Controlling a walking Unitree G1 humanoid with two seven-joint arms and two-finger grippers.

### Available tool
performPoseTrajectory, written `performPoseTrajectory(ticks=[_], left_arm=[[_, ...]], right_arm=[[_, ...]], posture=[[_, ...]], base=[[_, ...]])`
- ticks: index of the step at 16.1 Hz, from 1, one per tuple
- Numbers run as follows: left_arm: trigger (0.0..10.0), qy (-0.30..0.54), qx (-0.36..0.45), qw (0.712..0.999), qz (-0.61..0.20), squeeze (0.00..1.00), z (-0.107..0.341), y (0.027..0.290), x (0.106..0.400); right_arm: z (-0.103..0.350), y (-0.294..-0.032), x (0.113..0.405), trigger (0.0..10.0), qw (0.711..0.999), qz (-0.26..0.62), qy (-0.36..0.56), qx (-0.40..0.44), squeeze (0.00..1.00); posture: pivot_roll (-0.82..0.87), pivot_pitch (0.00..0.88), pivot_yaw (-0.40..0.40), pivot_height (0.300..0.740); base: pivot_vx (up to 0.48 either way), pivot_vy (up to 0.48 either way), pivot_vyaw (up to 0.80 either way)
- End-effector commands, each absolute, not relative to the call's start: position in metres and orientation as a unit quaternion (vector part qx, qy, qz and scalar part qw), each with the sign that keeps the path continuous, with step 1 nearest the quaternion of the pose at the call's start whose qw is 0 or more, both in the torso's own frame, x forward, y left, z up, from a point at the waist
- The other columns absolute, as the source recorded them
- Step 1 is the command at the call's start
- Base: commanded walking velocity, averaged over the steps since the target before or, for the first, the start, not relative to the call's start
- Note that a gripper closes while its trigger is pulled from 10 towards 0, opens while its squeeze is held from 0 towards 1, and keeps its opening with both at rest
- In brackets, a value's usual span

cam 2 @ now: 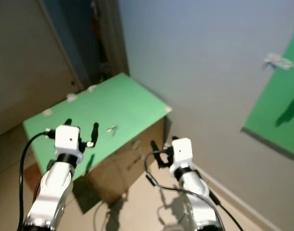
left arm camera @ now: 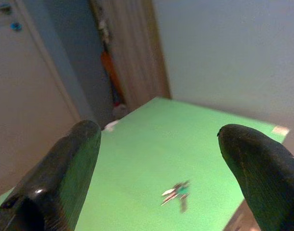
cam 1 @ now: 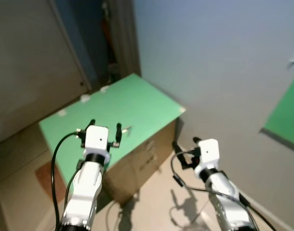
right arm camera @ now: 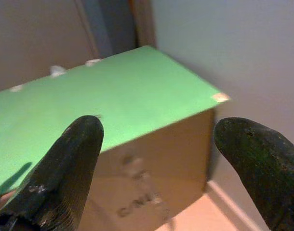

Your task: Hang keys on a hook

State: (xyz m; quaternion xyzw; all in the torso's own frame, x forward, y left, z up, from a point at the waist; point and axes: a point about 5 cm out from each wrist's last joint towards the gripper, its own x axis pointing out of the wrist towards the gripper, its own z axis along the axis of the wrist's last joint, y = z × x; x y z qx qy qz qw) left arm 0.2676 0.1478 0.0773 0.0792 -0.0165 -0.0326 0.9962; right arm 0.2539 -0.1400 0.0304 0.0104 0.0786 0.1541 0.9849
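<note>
Keys point(left arm camera: 176, 193) lie on green top point(cam 1: 137, 101) of box point(cam 1: 147, 163), near its front edge, just ahead of left gripper point(cam 1: 105, 131). Its 2 fingers are spread wide, nothing between them. Right gripper point(right arm camera: 161, 159) hangs beside the box front, also spread and empty. Step: pick-up. Best to centre the keys between the fingers, descend straight, close on the ring. Flat metal may slip.

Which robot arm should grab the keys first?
Probably the left. The left gripper is open above the green box top, with the keys lying just ahead between its fingers. The right gripper is beside the box, off the top.
</note>
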Motion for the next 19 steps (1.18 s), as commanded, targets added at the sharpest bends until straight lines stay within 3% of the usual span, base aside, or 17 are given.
performPoseTrajectory(ticks=[1, 5, 9, 14, 19], left_arm=[[10.0, -0.012, 0.068, 0.997, -0.027, 0.00, 0.076, 0.146, 0.267], [10.0, -0.001, 0.068, 0.997, -0.045, 0.00, 0.066, 0.150, 0.257], [10.0, 0.003, 0.085, 0.996, -0.038, 0.00, 0.064, 0.157, 0.259], [10.0, -0.010, 0.089, 0.995, -0.048, 0.00, 0.069, 0.149, 0.262], [10.0, -0.015, 0.091, 0.994, -0.057, 0.00, 0.071, 0.143, 0.262]], right_arm=[[0.031, -0.144, 0.254, 10.0, 0.986, 0.149, 0.078, 0.014, 0.00], [0.035, -0.144, 0.251, 10.0, 0.987, 0.151, 0.059, 0.026, 0.00], [0.033, -0.143, 0.253, 10.0, 0.986, 0.152, 0.067, 0.023, 0.00], [0.034, -0.143, 0.254, 10.0, 0.984, 0.165, 0.065, 0.008, 0.00], [0.035, -0.139, 0.252, 10.0, 0.981, 0.182, 0.065, 0.002, 0.00]], posture=[[-0.19, 0.041, 0.108, 0.740], [-0.19, 0.036, 0.111, 0.740], [-0.19, 0.027, 0.110, 0.740], [-0.19, 0.018, 0.105, 0.740], [-0.18, 0.029, 0.101, 0.740]], base=[[0.341, -0.334, 0.00], [0.357, -0.314, 0.00], [0.439, 0.000, 0.00], [0.000, 0.000, 0.00], [0.000, 0.000, 0.79]])
